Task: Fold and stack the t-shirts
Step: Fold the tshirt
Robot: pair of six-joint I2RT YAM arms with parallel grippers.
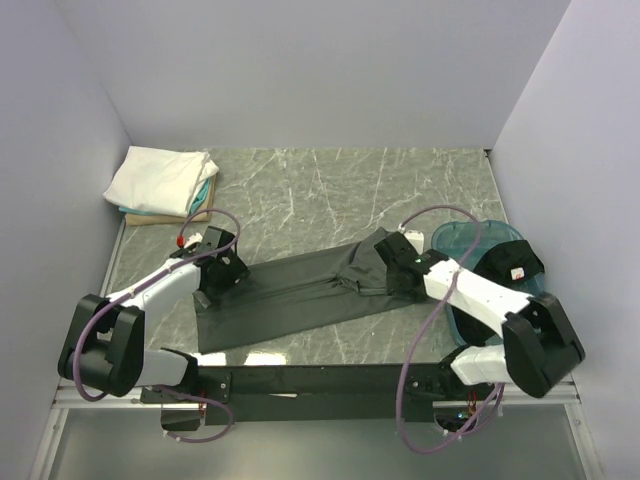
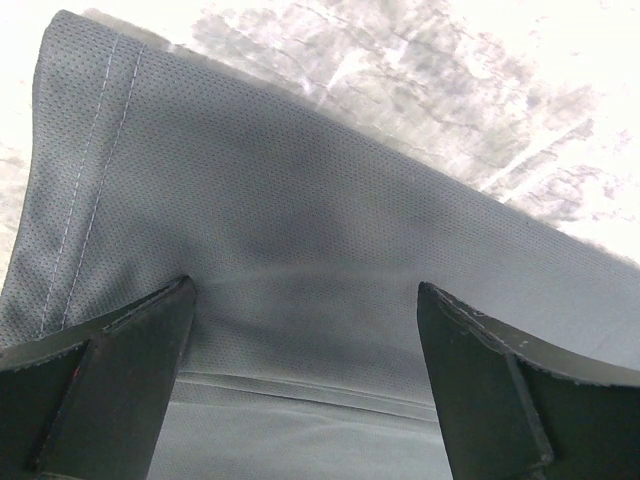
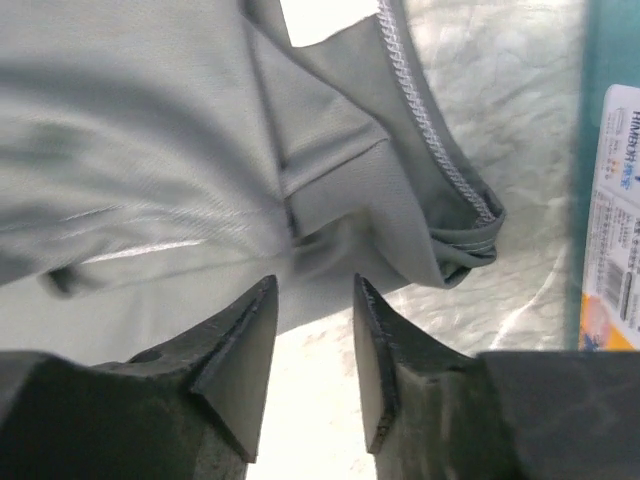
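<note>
A dark charcoal-grey t-shirt (image 1: 300,290) lies folded lengthwise in a long strip across the middle of the table. My left gripper (image 1: 215,285) hovers over its left end, jaws wide open and empty; the left wrist view shows the grey cloth (image 2: 320,230) with its stitched hem just beyond the fingers. My right gripper (image 1: 392,272) sits at the strip's right end, jaws open a little and empty; the right wrist view shows the shirt's edge and stitched hem (image 3: 330,180) just ahead of the fingertips. A folded white t-shirt (image 1: 155,178) lies on a teal one (image 1: 205,192) at the back left.
A teal plastic bin (image 1: 480,240) at the right holds a black garment (image 1: 510,265) with a white tag; its wall and a label show in the right wrist view (image 3: 610,200). Grey walls enclose the marble table (image 1: 330,185) on three sides.
</note>
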